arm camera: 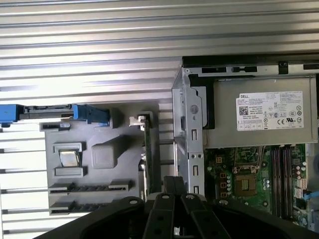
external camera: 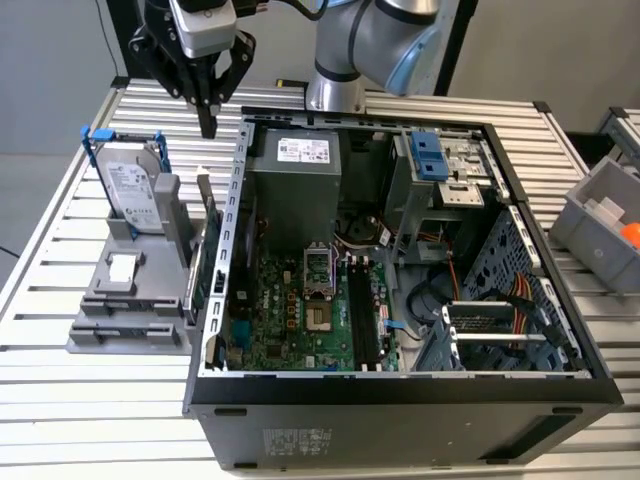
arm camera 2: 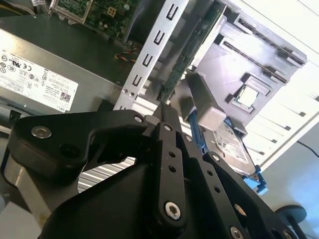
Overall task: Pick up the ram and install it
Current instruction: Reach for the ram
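Note:
The expansion card is a thin green board standing on edge in the grey holder [external camera: 120, 300], between the holder and the open computer case [external camera: 400, 390]. In the first wrist view the card [arm camera: 147, 149] runs edge-on beside the case wall, and it shows as a green strip [arm camera 2: 185, 59] in the second wrist view. My gripper [external camera: 208, 122] hangs above the far end of the holder, pointing down, shut and holding nothing. Its black fingers [arm camera: 174, 185] lie together. The black memory slots [external camera: 362, 312] lie bare on the motherboard.
A hard drive [external camera: 135, 185] in a blue bracket stands upright on the holder. The power supply [external camera: 300, 165] sits at the far end of the case. At the exterior view's right stands a grey bin [external camera: 600, 215]. The table [external camera: 90, 390] is slatted metal.

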Robot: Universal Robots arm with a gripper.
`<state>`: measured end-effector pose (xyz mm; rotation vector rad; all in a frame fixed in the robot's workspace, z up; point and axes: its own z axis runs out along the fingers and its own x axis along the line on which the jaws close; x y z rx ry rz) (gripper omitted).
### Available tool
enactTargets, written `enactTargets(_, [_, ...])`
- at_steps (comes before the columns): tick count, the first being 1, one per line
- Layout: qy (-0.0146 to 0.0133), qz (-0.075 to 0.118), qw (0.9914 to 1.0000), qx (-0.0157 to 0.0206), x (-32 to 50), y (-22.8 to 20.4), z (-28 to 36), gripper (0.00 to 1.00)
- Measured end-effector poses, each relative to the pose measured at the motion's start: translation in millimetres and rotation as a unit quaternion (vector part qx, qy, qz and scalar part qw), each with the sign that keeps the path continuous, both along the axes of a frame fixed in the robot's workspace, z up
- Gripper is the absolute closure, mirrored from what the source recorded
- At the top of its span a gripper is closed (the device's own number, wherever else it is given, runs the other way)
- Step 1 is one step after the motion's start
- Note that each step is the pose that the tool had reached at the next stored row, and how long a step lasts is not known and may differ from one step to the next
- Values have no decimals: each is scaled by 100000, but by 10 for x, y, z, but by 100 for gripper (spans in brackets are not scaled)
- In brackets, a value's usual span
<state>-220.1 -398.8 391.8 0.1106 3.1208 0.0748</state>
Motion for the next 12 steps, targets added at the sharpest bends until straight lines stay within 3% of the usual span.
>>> enactTargets(12, [-2,-3,100000,2,-258,0,0,100])
